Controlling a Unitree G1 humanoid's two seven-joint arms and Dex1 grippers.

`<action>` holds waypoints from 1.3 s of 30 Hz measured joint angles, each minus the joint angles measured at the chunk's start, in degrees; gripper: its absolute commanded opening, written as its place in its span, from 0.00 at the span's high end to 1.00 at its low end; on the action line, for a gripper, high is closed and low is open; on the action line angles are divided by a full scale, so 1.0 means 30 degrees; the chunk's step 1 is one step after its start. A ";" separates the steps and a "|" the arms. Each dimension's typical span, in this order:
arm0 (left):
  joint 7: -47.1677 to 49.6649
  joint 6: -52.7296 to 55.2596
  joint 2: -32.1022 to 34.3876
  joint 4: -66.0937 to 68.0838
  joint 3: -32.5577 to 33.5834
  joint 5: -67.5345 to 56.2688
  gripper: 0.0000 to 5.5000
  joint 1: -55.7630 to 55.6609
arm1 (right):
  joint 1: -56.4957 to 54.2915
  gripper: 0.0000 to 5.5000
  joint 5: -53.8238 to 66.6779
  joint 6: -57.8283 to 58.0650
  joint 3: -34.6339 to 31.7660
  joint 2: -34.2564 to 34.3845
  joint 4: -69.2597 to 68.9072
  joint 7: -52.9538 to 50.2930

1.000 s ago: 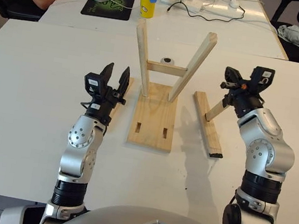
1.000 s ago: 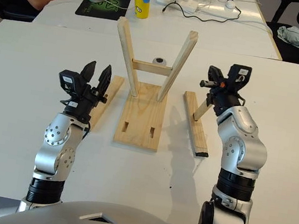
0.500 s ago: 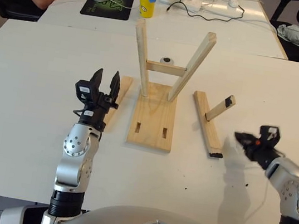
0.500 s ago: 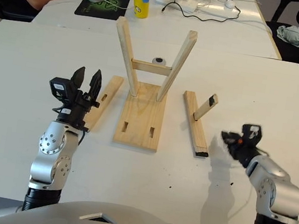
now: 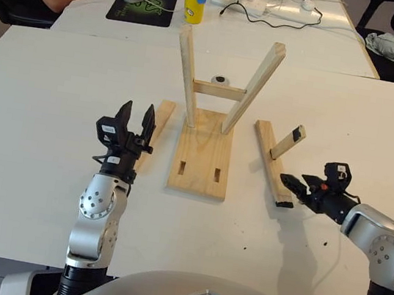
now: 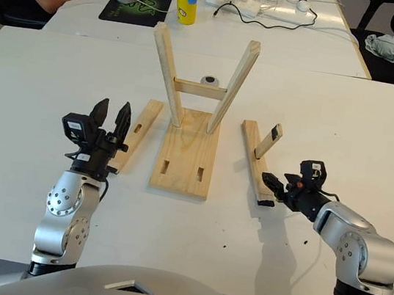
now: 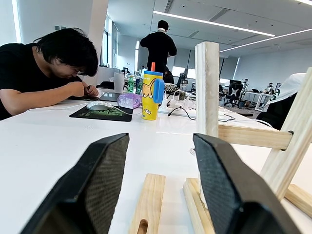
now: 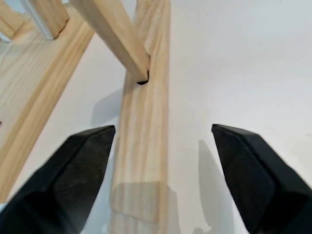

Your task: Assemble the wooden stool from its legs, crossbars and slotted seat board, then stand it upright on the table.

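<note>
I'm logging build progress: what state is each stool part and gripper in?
Slotted wooden seat board: flat, near slots empty.
Crossbar-joined pair of wooden legs: upright on board's far end.
Left loose wooden leg: lying flat, slot empty.
Right wooden leg: lying flat, short crossbar plugged in, tilted.
Left gripper: open, empty.
Right gripper: open, empty, at right leg's end.

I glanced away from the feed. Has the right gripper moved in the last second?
Yes. The right gripper came down and back toward the robot, from the raised tip of the angled crossbar to the near end of the loose right leg.
</note>
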 measured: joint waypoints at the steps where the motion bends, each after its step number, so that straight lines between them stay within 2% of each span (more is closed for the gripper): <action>1: -0.0045 0.0018 0.0033 0.0053 0.0041 -0.0037 0.56 -0.0163 | -0.0051 0.34 -0.0076 -0.0138 0.0240 0.0241 -0.0021 -0.0181; 5: -0.0291 0.0270 0.0125 0.0359 0.0049 -0.0172 0.56 -0.0901 | 0.0000 0.34 -0.1150 -0.1101 0.1502 0.1146 -0.0224 -0.0991; 10: -0.0379 0.0696 0.0463 0.0434 -0.0042 0.0241 0.56 -0.1401 | 0.1303 0.47 -0.4081 -0.3012 0.3575 0.0545 -0.0518 -0.1671; 15: -0.0390 0.0940 0.0836 0.0780 -0.0169 0.0636 0.56 -0.1408 | 0.1462 0.62 -0.5097 -0.3970 0.4336 0.0175 -0.0450 -0.1463; 20: -0.0248 0.1813 0.0849 0.1449 -0.0098 0.0782 0.56 -0.1923 | 0.1135 0.62 -0.5285 -0.4729 0.4266 0.0141 0.0335 -0.0945; 24: -0.0223 0.2421 0.0918 0.2179 -0.0285 0.1234 0.46 -0.2111 | 0.0720 0.62 -0.4990 -0.5696 0.3324 0.0043 0.1879 0.0235; 27: -0.1902 0.2526 0.0899 0.1727 -0.0417 -0.0863 0.37 -0.1555 | -0.0493 0.62 -0.4003 -0.6185 0.1830 -0.0457 0.4579 0.2033; 31: -0.4089 0.3885 0.0901 0.0842 -0.0139 -0.4814 0.26 -0.0970 | -0.2276 0.62 -0.2253 -0.6757 -0.0089 -0.2613 0.8241 0.6316; 33: -0.4903 0.5181 0.1028 0.0515 0.0020 -0.6845 0.23 -0.0931 | -0.2292 0.62 -0.1670 -0.6970 -0.0196 -0.3831 0.8787 0.8899; 39: -0.6388 0.9940 0.2034 -0.0457 0.1086 -1.3586 0.23 -0.0956 | -0.1794 0.62 0.0276 -0.4301 0.0705 -0.8027 1.0283 1.7574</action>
